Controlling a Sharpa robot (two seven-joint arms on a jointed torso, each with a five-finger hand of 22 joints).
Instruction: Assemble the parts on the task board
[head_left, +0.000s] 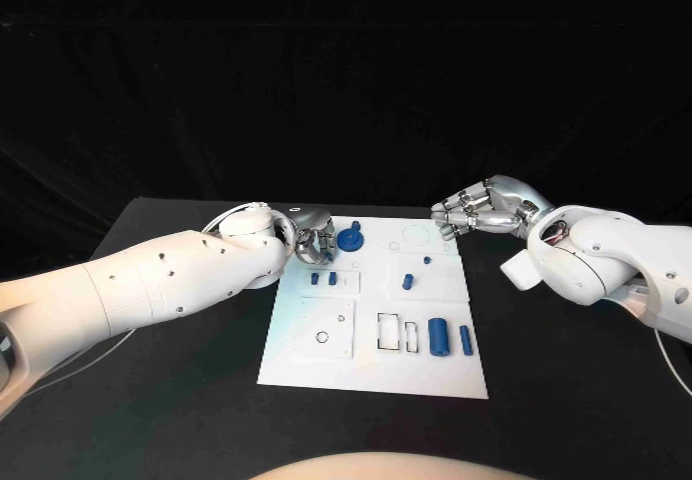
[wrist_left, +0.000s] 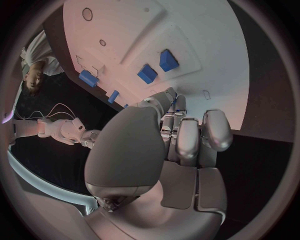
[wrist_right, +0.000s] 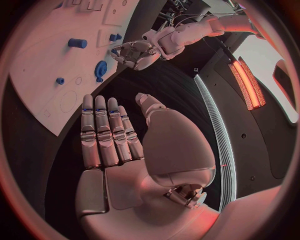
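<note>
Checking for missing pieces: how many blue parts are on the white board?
8: one gear and a small part behind it by the left hand, two blocks below, two pegs centre, two cylinders nearest. Others may be hidden.

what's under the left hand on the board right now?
The left hand sits over the task board's far left corner, by the blue gear-like part. Two small blue blocks lie just near of it. Whatever lies beneath its fingers is covered.

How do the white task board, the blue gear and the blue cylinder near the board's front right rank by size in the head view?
1. Task board, by far the largest.
2. Blue gear and blue cylinder: they look alike in size, so no ranking.
</note>
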